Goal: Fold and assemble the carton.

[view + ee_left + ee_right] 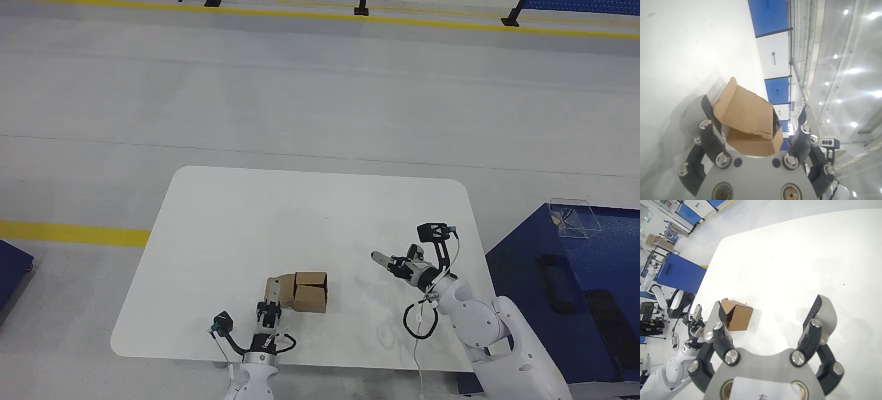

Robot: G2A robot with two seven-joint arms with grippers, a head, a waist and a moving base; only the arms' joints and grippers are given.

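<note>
In the left wrist view we are losing the near end of the carton (751, 113) behind the mounting plate of the left gripper (754, 107). A flap is covering part of one finger (707, 109), so we are not making out whether the two are touching. In the right wrist view one finger of the right gripper (769, 303) is hiding the carton's open end. From above, we are finding the flaps too small to tell which are folded.
</note>
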